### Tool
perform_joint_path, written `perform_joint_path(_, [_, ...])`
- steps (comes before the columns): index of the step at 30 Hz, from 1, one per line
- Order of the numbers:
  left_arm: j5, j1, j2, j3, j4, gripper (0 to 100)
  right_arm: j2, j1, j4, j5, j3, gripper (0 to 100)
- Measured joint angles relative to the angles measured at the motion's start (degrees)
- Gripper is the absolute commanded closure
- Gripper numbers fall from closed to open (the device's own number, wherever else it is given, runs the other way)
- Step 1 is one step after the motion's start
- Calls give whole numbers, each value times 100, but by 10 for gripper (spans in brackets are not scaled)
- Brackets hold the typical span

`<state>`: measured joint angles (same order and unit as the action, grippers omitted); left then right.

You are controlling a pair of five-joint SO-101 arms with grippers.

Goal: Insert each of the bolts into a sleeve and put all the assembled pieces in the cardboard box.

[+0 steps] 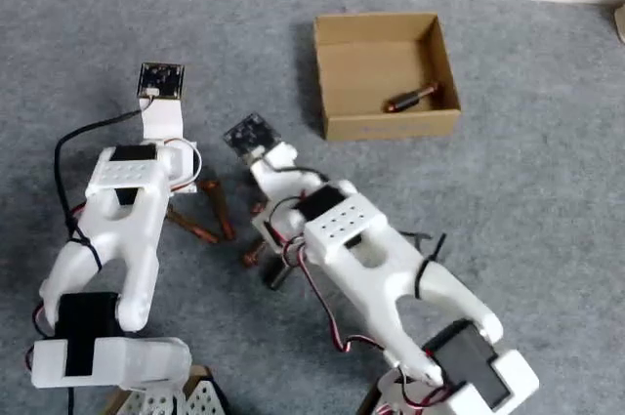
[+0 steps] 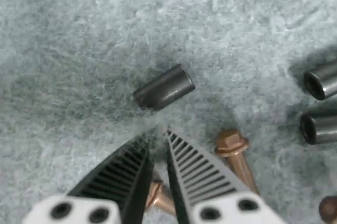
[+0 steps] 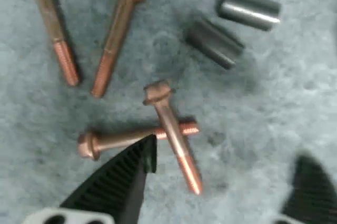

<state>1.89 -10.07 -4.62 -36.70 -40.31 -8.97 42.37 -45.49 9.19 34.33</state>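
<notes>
The left gripper (image 2: pixel 160 133) is hanging with fingers almost together, gripping nothing, tips just short of a sleeve (image 2: pixel 164 87); they are hiding part of a bolt (image 2: pixel 158 195). The right gripper (image 3: pixel 226 155) is gaping wide over two crossed bolts (image 3: pixel 171 129). One assembled piece (image 1: pixel 410 98) is lying in the box (image 1: pixel 391 125).

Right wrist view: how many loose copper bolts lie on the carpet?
4. Outer bolt and second bolt lie apart; flat bolt lies crossed with tilted bolt. More may lie hidden beyond this view.
</notes>
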Motion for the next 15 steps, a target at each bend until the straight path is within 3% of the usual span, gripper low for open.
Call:
perform_joint_path(11, [0, 0, 0, 0, 0, 989, -659, -97, 53, 158, 651, 570])
perform_joint_path(15, [0, 0, 0, 0, 0, 989, -651, -97, -149, -782, 659, 570])
